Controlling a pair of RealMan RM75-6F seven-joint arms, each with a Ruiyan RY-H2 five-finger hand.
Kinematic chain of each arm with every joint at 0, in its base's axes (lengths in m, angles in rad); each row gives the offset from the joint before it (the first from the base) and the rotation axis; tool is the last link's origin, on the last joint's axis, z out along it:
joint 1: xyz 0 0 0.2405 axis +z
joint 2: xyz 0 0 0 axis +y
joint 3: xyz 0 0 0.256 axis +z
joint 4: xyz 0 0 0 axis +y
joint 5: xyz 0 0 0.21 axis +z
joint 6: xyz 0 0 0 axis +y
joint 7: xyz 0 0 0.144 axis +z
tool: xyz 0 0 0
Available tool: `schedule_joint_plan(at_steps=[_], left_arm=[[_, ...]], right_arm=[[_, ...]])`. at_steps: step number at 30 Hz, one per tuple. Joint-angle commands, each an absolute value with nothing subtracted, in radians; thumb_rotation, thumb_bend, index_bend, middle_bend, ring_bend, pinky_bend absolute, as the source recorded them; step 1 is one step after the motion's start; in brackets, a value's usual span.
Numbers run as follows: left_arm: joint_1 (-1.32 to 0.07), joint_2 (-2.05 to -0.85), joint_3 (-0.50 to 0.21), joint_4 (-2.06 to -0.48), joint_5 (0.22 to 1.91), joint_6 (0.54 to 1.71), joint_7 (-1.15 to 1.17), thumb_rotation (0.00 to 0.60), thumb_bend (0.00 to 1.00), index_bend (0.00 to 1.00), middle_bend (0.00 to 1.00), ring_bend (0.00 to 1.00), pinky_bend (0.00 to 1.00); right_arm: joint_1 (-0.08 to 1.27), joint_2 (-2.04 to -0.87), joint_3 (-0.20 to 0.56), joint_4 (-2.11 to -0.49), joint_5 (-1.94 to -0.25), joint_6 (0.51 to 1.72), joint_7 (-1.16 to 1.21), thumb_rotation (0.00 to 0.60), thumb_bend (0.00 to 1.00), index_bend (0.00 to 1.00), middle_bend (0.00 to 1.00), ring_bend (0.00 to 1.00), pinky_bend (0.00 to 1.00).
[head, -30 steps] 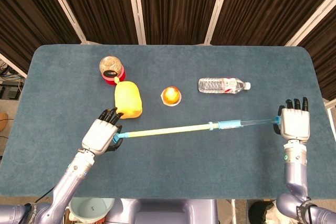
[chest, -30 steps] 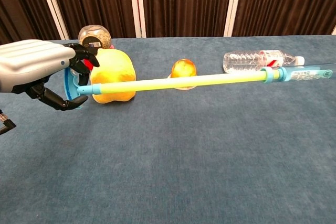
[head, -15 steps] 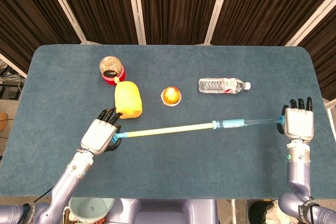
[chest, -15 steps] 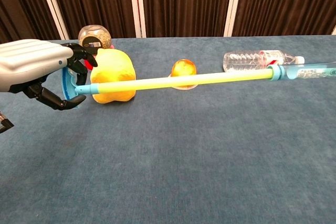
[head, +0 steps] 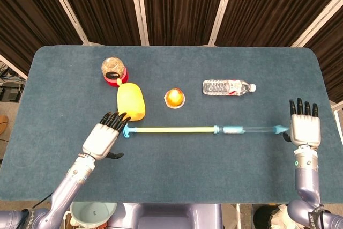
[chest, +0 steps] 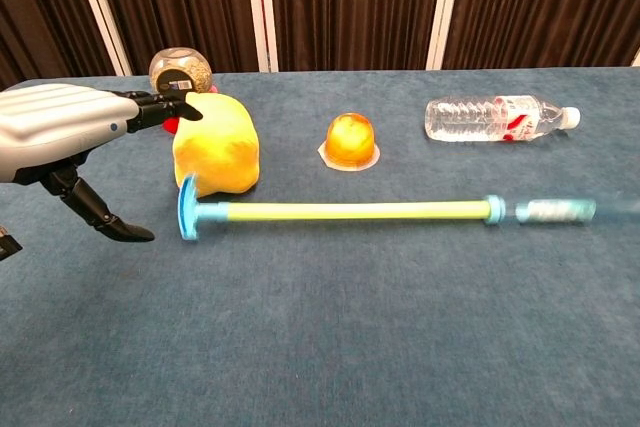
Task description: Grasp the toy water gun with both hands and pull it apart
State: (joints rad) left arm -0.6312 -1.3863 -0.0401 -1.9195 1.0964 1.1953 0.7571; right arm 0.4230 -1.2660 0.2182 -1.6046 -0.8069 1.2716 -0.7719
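Note:
The toy water gun (head: pixel 203 130) (chest: pixel 340 211) is a long yellow plunger rod joined to a clear blue barrel, drawn out to full length. It lies across the table or just above it; its barrel end is blurred in the chest view. My left hand (head: pixel 103 138) (chest: pixel 70 137) hovers beside the blue handle end (chest: pixel 187 207) with fingers spread, holding nothing. My right hand (head: pixel 304 124) is at the blue tip (head: pixel 281 129), fingers straight, holding nothing; the chest view does not show it.
A yellow soft toy (head: pixel 131 101) lies just behind the handle end. An orange jelly cup (head: pixel 174 98), a plastic water bottle (head: pixel 228 87) and a round jar with a red base (head: pixel 113 70) stand further back. Dark curtains hang behind the table.
Both hands have opened and let go of the water gun. The gun has dropped from its raised, tilted pose to lie level, low over the table.

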Motion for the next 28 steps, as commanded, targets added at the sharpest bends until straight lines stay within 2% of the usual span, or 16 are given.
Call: schedule_joint_plan(at_steps=[1, 6, 9, 15, 22, 28], left_arm=[[-0.63, -1.375, -0.039, -1.933, 1.093, 1.191, 0.748, 0.6, 0.01, 0.0, 0.0, 0.01, 0.08], [-0.617, -1.348, -0.023, -1.955, 1.108, 1.2, 0.744, 0.6, 0.01, 0.0, 0.0, 0.01, 0.08], [-0.582, -1.319, -0.003, -1.979, 1.147, 1.241, 0.712, 0.6, 0.01, 0.0, 0.0, 0.01, 0.08], [-0.447, -1.249, 0.098, -1.949, 1.324, 1.383, 0.564, 0.6, 0.01, 0.0, 0.0, 0.0, 0.06], [-0.298, -1.204, 0.217, -1.787, 1.519, 1.534, 0.352, 0.6, 0.01, 0.0, 0.0, 0.0, 0.01], [-0.235, -1.189, 0.24, -1.683, 1.588, 1.602, 0.217, 0.6, 0.01, 0.0, 0.0, 0.0, 0.01]], right_arm=[[0.424, -1.257, 0.213, -1.616, -0.804, 1.276, -0.779, 0.6, 0.21, 0.0, 0.0, 0.0, 0.0], [0.418, -1.229, 0.205, -1.674, -0.81, 1.28, -0.769, 0.6, 0.21, 0.0, 0.0, 0.0, 0.0], [0.391, -1.185, 0.18, -1.747, -0.869, 1.274, -0.705, 0.6, 0.21, 0.0, 0.0, 0.0, 0.0], [0.289, -1.102, 0.056, -1.815, -1.158, 1.316, -0.513, 0.6, 0.17, 0.01, 0.0, 0.0, 0.0], [0.176, -1.078, -0.088, -1.754, -1.433, 1.411, -0.34, 0.6, 0.11, 0.0, 0.0, 0.0, 0.0], [0.127, -1.116, -0.14, -1.592, -1.62, 1.512, -0.188, 0.6, 0.1, 0.0, 0.0, 0.0, 0.0]])
